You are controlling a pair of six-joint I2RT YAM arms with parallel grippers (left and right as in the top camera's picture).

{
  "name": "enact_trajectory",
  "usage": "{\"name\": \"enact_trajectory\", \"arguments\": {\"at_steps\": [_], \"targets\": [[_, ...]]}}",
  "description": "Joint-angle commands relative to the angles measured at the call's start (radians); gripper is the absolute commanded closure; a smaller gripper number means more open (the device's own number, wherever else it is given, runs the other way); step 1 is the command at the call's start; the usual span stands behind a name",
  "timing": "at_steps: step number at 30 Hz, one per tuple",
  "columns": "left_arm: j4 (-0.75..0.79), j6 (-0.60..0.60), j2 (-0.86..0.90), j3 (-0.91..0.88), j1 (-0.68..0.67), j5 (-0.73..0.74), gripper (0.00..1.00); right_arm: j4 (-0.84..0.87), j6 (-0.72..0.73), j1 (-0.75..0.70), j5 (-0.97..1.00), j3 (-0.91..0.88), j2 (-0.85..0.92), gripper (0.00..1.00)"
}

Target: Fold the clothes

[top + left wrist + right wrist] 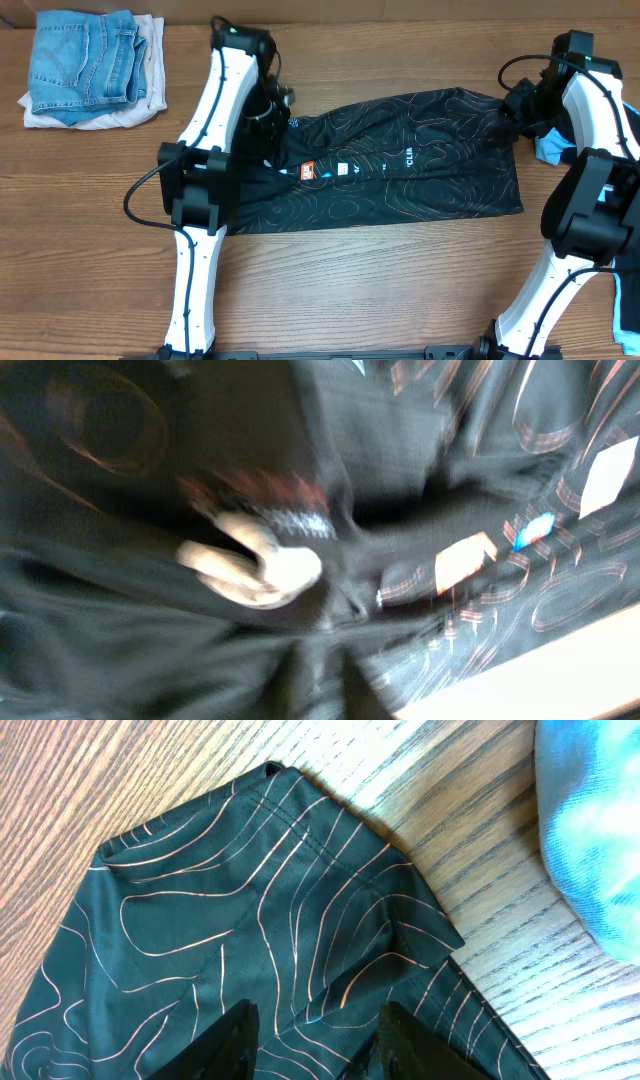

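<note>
Covering nearly the whole overhead frame, the brown wood-grain table (400, 290) is the only surface in view; nothing of the room shows beyond it. Across its middle lies the black sports jersey with thin orange contour lines (420, 180), drawn into a long band from centre-left to centre-right, its edges uneven and its right end ruffled. I judge the fold as partly done: the jersey looks doubled lengthwise, but it is not yet squared or folded short.

At the upper left of the overhead frame sits a neat stack of blue denim jeans (85, 60) on a white cloth (150, 100), which looks finished. A crumpled light-blue garment (548, 150) waits at the right edge, unfolded.

The right gripper (320, 1040) hangs over the jersey's right corner, jaws apart, with the cloth bunched in folds between them. The left gripper (272, 112) is buried in the jersey's left end; its wrist view is blurred, so I cannot tell whether it pinches the cloth. Small colourful sponsor logos (325, 170) show mid-jersey.
</note>
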Motion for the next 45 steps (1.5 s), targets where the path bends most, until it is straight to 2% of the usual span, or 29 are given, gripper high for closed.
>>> {"name": "enact_trajectory", "arguments": {"at_steps": [1, 3, 4, 10, 14, 18, 20, 22, 23, 24, 26, 28, 32, 38, 45], "targets": [[0.066, -0.006, 0.004, 0.068, 0.021, -0.012, 0.56, 0.006, 0.001, 0.001, -0.009, 0.009, -0.042, 0.57], [0.107, -0.006, 0.005, 0.068, 0.027, -0.011, 0.42, 0.006, 0.001, 0.001, -0.009, 0.009, -0.042, 0.57], [0.12, -0.006, 0.005, 0.066, 0.028, -0.005, 0.39, 0.005, 0.001, 0.001, -0.009, 0.009, -0.042, 0.57], [0.163, 0.01, 0.005, 0.064, 0.026, 0.007, 0.37, 0.008, 0.001, 0.001, -0.009, 0.009, -0.042, 0.57], [0.168, 0.008, 0.011, 0.064, 0.026, 0.008, 0.53, 0.007, 0.001, 0.001, -0.01, 0.009, -0.042, 0.57], [0.158, -0.003, 0.025, 0.058, 0.026, 0.008, 0.53, 0.007, 0.001, 0.001, -0.01, 0.009, -0.042, 0.57], [0.151, -0.003, 0.031, 0.056, 0.026, 0.007, 0.63, 0.007, 0.001, 0.001, -0.01, 0.009, -0.042, 0.57], [0.145, -0.003, 0.034, 0.055, 0.026, 0.007, 0.83, 0.007, 0.001, 0.001, -0.01, 0.009, -0.042, 0.57], [0.141, -0.003, 0.034, 0.055, 0.026, 0.007, 0.89, 0.006, 0.001, 0.001, -0.01, 0.009, -0.042, 0.57], [0.137, -0.003, 0.034, 0.055, 0.026, 0.007, 0.92, 0.004, 0.001, 0.001, -0.01, 0.009, -0.042, 0.57], [0.127, -0.003, 0.034, 0.055, 0.026, 0.006, 0.91, 0.002, 0.001, 0.001, -0.01, 0.009, -0.042, 0.57], [0.122, -0.003, 0.035, 0.055, 0.029, 0.005, 0.96, -0.001, 0.001, 0.001, -0.01, 0.009, -0.042, 0.57], [0.101, -0.002, 0.035, 0.055, 0.035, -0.002, 0.96, -0.002, 0.001, 0.001, -0.009, 0.009, -0.042, 0.57], [-0.023, -0.102, 0.028, 0.058, 0.064, -0.198, 0.96, -0.002, 0.001, 0.001, -0.009, 0.009, -0.042, 0.57], [-0.023, -0.166, 0.026, 0.058, 0.135, -0.256, 0.96, -0.007, 0.0, 0.001, -0.009, 0.009, -0.042, 0.57]]}}
